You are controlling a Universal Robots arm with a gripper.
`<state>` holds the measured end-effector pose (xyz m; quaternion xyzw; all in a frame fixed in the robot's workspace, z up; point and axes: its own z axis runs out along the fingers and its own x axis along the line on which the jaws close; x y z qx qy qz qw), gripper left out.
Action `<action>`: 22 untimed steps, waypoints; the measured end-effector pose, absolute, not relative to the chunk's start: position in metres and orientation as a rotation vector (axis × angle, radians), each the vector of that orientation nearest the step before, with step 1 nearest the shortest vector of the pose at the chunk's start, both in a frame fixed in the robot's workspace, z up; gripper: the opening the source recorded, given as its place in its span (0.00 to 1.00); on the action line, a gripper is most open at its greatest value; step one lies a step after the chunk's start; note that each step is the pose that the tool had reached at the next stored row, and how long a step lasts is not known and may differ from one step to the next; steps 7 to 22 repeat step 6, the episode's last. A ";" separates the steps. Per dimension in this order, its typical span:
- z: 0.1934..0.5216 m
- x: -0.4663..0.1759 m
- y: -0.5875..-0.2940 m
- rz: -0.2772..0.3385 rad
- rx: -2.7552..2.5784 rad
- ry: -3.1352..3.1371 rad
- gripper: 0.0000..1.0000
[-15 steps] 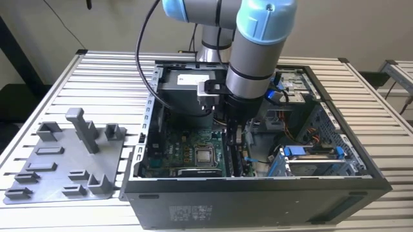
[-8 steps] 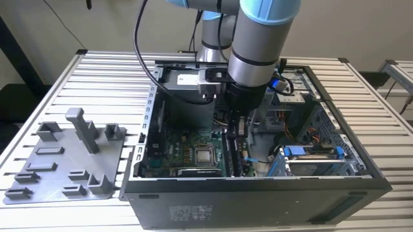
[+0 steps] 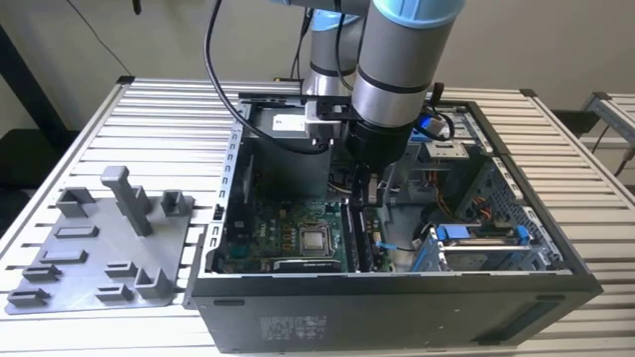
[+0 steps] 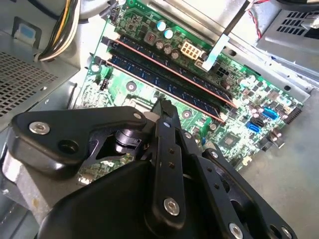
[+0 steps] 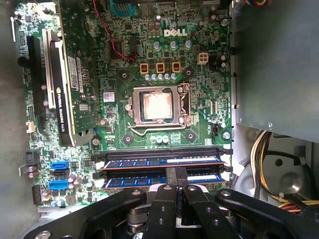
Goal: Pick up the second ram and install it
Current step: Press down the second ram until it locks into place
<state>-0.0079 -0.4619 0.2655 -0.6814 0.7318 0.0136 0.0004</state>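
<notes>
Two memory sticks stand in the neighbouring slots of the motherboard (image 5: 199, 89), seen in both wrist views. The second ram (image 5: 134, 180) is the one nearer the gripper (image 5: 175, 175); the other stick (image 5: 159, 162) lies just beside it, on the processor side. The black fingers (image 5: 171, 177) are drawn tightly together with their tips over the second ram's upper edge near its middle, but they merely meet above it without pinching it.

In the first wrist view the processor in its socket (image 5: 157, 105) sits beyond the slots, an upright expansion card (image 5: 60, 79) stands well apart on one side, and the grey power-supply box (image 5: 274, 64) walls in the other, with a bundle of yellow and black cables (image 5: 266, 164) beside the slot ends.

The second wrist view looks along the sticks from a slant – the second ram (image 4: 159, 82) runs diagonally past the fingertip (image 4: 162, 107), and a black cable with a pale blue tag hangs over the board beyond.

The exterior view shows what the wrist cameras miss: the open computer case (image 3: 397, 305) lying on a slatted table (image 3: 169, 111), the arm (image 3: 392, 82) reaching down into it, and – towards the exterior view's left – a grey holder plate (image 3: 100, 253) with posts and blocks beside the case.
</notes>
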 end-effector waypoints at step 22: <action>0.266 -0.008 -0.462 0.043 -2.140 2.298 0.11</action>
